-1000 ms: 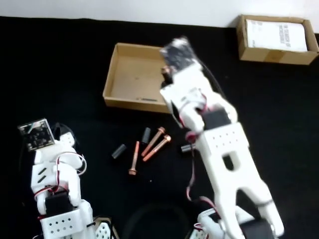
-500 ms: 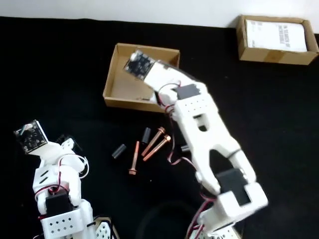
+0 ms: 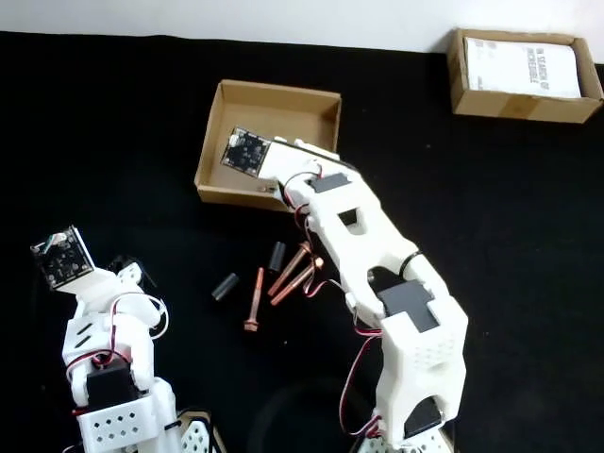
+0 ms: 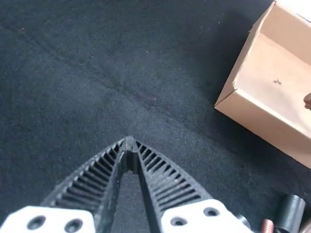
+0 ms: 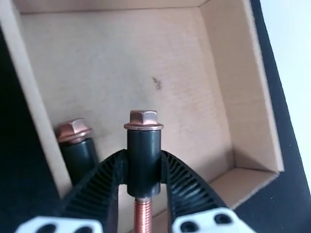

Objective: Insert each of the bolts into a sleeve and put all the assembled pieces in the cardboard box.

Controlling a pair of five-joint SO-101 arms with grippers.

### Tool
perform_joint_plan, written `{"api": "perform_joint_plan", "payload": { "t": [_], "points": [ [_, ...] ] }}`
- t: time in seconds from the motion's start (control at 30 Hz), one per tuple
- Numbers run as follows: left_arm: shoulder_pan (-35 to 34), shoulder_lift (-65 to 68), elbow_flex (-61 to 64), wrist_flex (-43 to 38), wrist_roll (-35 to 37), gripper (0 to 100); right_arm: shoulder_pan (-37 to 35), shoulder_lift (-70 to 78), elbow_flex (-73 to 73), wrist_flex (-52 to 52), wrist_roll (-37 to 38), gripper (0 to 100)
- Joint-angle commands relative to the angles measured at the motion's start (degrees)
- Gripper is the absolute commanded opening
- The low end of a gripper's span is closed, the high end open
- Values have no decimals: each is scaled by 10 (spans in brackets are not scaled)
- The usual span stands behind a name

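My right gripper (image 5: 143, 162) is shut on a copper bolt inside a black sleeve (image 5: 143, 145), held upright over the floor of the cardboard box (image 5: 121, 63). A second sleeved bolt (image 5: 77, 145) lies in the box against its near wall. In the high view the right arm (image 3: 321, 203) stretches over the front wall of the box (image 3: 311, 104). Three bare bolts (image 3: 288, 272) and three black sleeves (image 3: 225, 286) lie on the black table in front of the box. My left gripper (image 4: 129, 144) is shut on nothing, low over the table, left of the box (image 4: 272, 97).
A second cardboard box (image 3: 524, 75) with a white sheet in it stands at the back right. The left arm (image 3: 104, 321) sits at the front left. Sleeves and a bolt's threaded end lie off to the right of the left gripper.
The right arm has swung left and stretched out lower over the box's front wall with the sleeved bolt. The left arm has barely shifted.
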State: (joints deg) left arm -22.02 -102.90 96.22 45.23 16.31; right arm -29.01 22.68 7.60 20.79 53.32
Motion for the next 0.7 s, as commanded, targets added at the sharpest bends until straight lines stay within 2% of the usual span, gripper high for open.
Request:
{"api": "perform_joint_plan", "payload": {
  "t": [0.0,0.1,0.2,0.3,0.43,0.67],
  "points": [
    [9,-2,10,1,-4,13,-23,-3,-21,-3,11,7],
    [10,-2,10,1,-4,13,-27,-5,-25,46,10,12],
    [10,-2,10,1,-4,13,-31,-21,-26,88,5,66],
    [10,-2,10,1,-4,13,-42,-60,-22,111,-47,116],
    [10,-1,10,1,-4,13,-59,-126,-26,148,-104,116],
    [6,1,10,1,-4,13,-116,-277,-25,335,-177,116]
  ]
}}
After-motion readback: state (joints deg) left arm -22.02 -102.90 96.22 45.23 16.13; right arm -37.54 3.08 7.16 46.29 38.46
